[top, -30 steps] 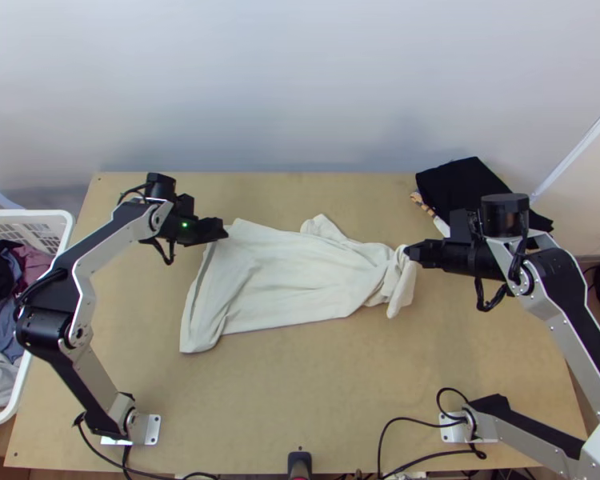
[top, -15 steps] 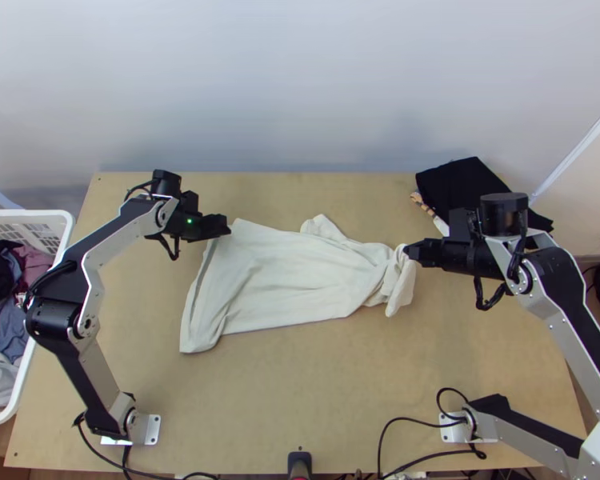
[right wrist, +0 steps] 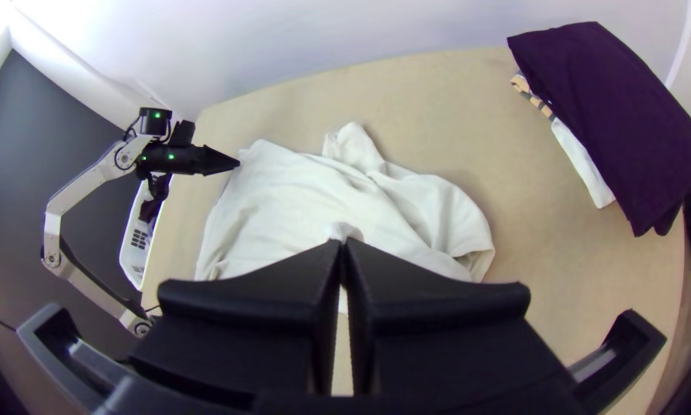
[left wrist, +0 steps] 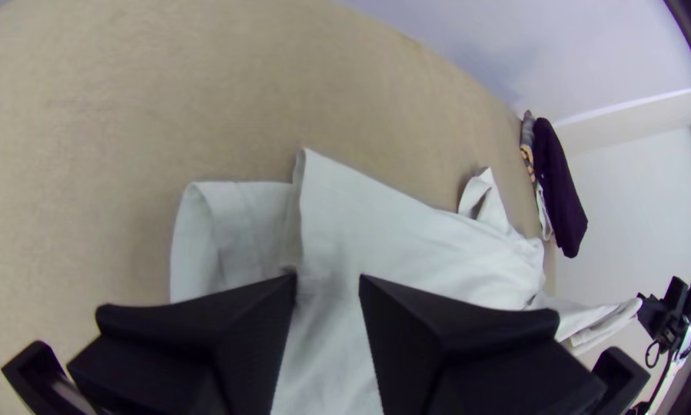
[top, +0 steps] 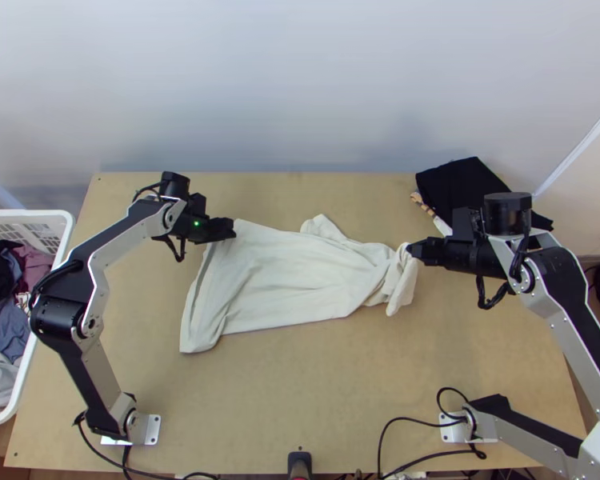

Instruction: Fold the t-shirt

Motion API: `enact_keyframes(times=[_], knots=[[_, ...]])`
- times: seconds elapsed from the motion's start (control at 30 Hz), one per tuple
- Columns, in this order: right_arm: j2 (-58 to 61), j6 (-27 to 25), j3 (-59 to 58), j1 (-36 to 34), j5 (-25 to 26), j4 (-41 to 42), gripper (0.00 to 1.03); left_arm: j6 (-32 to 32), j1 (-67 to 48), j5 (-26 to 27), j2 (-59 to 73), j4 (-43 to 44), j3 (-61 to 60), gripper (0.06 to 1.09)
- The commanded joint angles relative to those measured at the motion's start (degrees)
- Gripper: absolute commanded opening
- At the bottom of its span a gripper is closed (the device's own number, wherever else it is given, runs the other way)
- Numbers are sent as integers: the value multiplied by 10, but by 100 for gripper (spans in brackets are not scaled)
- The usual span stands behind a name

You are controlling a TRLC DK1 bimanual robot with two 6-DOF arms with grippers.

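Observation:
The white t-shirt (top: 284, 276) lies in a long, loosely gathered shape across the middle of the table, its right end bunched. At its upper left corner is my left gripper (top: 234, 230); in the left wrist view the same gripper (left wrist: 328, 280) stands open, with the shirt's (left wrist: 391, 238) folded edge between and beyond its fingers. My right gripper (top: 410, 250) is at the bunched right end. In the right wrist view, that gripper (right wrist: 343, 244) is shut on a pinch of the shirt (right wrist: 299, 204), and the cloth there is raised.
Folded dark cloth (top: 468, 188) lies over striped and white pieces at the table's back right corner. A white basket (top: 28, 216) with several garments stands beyond the table's left edge. Bare wood (top: 300, 400) lies in front of the shirt.
My left gripper has moved a little right and slightly toward the near side, up to the shirt's corner. My right gripper has barely shifted, and the shirt lies nearly as before.

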Motion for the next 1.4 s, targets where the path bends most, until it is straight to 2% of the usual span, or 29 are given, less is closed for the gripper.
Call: enact_keyframes(times=[0.0, 0.33, 0.8, 1.07, 1.37], knots=[[3, 10, -7, -7, -6, 5, 3, 6, -1, -18, 9, 5, -12, 10], [11, 9, 13, -28, -8, 8, 3, 27, 24, -58, -22, 11, -32, 10], [53, 2, 31, -51, 3, -12, 3, 2, 64, -127, -174, -40, 18, 10], [171, -43, 217, -75, 19, -7, 3, -4, 92, -162, -204, -94, 122, 10], [276, -55, 431, -104, 19, -27, 3, -14, 143, -188, -170, -165, 326, 10]])
